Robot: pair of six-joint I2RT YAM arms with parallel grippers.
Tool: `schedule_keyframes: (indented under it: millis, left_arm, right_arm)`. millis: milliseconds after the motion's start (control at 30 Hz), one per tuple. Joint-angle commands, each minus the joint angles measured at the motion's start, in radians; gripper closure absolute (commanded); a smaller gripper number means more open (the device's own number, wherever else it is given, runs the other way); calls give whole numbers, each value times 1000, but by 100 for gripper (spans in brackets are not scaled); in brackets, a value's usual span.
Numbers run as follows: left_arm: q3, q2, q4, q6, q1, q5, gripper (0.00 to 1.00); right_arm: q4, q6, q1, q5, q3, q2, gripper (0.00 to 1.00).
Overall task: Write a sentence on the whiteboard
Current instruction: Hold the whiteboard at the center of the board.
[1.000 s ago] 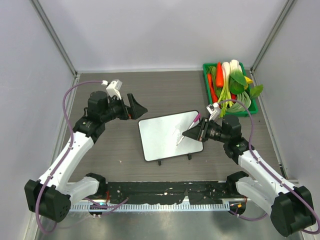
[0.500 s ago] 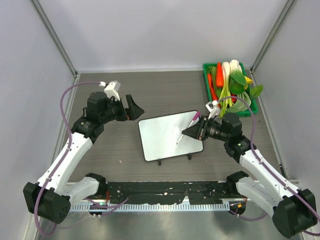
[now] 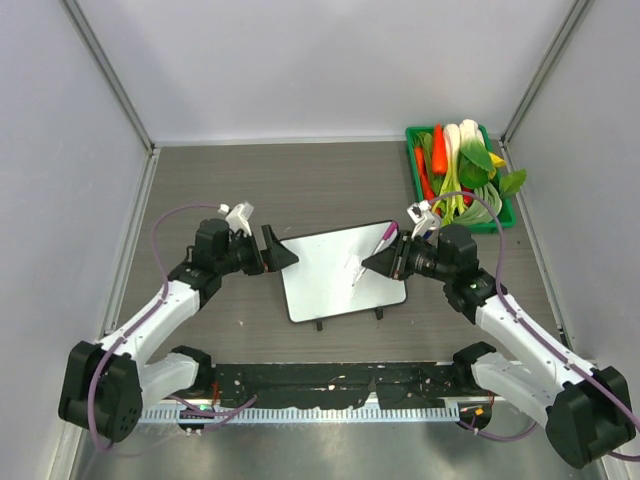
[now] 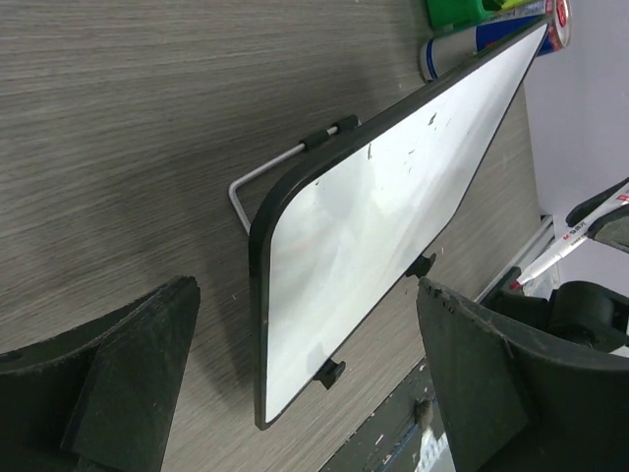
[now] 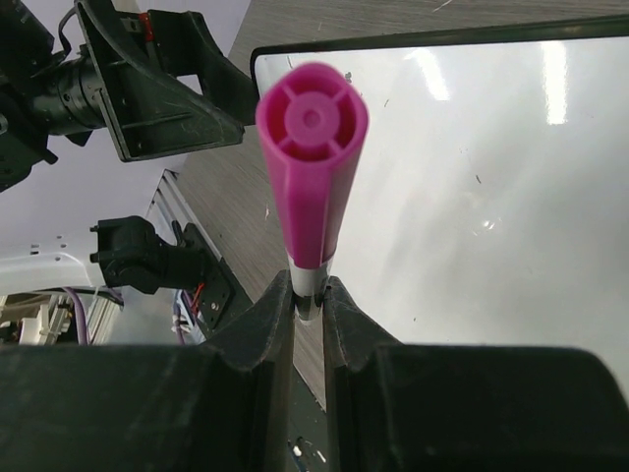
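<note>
Dark wood-grain table [image 3: 330, 180], boxed in by pale grey walls [image 3: 330, 70], forms the work area. At 6 o'clock, on the nearest edge, a black rail [image 3: 330, 385] carries both of my arm bases.

Whiteboard [image 3: 335, 275]: located just past the rail, near the table centre. Its two black feet [image 3: 320, 324] point toward 6 o'clock. The left wrist view shows it tilted and propped on a wire stand [image 4: 257, 182]. Its face carries glare and a few small dark specks.

Left gripper [image 3: 283, 252]: positioned at the board's 10 o'clock corner, just beside the edge. I cannot tell whether it makes contact. My jaws are spread wide and hold nothing. In the wrist view, the board's rounded corner appears between my two fingers [image 4: 128, 374], ahead of them.

Right gripper [image 3: 370, 265]: positioned over the board's 3 o'clock side. My jaws are clamped narrow on a marker [image 3: 385, 240]. The marker's pink cap end points toward 1 o'clock, and its white barrel slopes down toward 7 o'clock. The tip lies over the board face. I cannot tell whether it touches.

Tray [image 3: 412, 165]: green, placed at 1 o'clock in the far right corner, just a small gap from the board. It holds vegetables [image 3: 455, 165], among them orange, white and leafy green ones.
</note>
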Motion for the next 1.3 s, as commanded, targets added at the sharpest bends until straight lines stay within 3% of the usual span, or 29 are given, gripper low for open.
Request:
schedule_keyframes:
  millis: [0, 233, 400, 633, 733, 867, 1267]
  left_arm:
    - [-41, 26, 256, -16, 3, 98, 7]
    - [-100, 158, 477, -48, 3, 207, 23]
    - [-106, 205, 505, -19, 3, 233, 35]
    - [-172, 167, 551, -6, 3, 236, 39]
    - [-201, 158, 556, 10, 3, 236, 30]
    - [-221, 152, 557, 21, 3, 242, 30]
    - [-301, 18, 565, -1, 3, 222, 46]
  right_arm:
    - [110, -18, 19, 24, 33, 28, 99]
    - [190, -6, 57, 40, 48, 90, 98]
    - [209, -12, 81, 60, 77, 139, 99]
    - [232, -16, 97, 70, 111, 194, 98]
    - [250, -13, 110, 78, 129, 214, 99]
    - [253, -23, 139, 99, 157, 238, 99]
    - [295, -30, 199, 151, 214, 314, 99]
